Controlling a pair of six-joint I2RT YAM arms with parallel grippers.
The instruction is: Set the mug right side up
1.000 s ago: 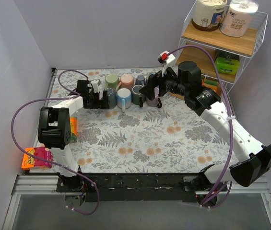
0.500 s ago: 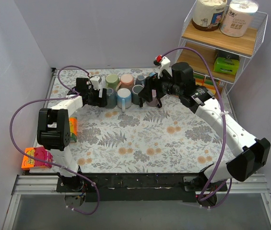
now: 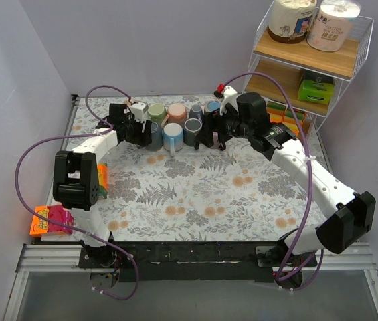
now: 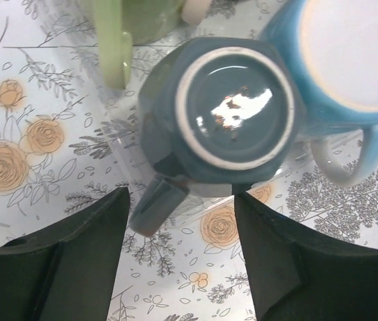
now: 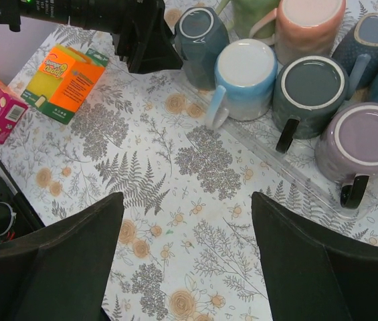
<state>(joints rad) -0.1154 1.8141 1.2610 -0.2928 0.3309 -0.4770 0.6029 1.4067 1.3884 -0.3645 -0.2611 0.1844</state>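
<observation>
The left gripper (image 4: 180, 198) is higher over the dark teal mug (image 4: 232, 110) than a second ago. This mug stands upside down beside the light blue mug (image 4: 349, 53). The gripper's fingers are apart and grasp nothing. The right gripper (image 5: 187, 198), to the right of the teal mug, is also released. The teal mug's rim is hidden.

The upturned dark teal mug (image 4: 232, 114) is glossy glazed ceramic, its foot ring pale and unglazed. The light blue mug (image 4: 349, 60) has a duller base. The clear tray (image 5: 269, 157) looks like smooth plastic, and the floral table cover (image 4: 28, 100) is matt.
</observation>
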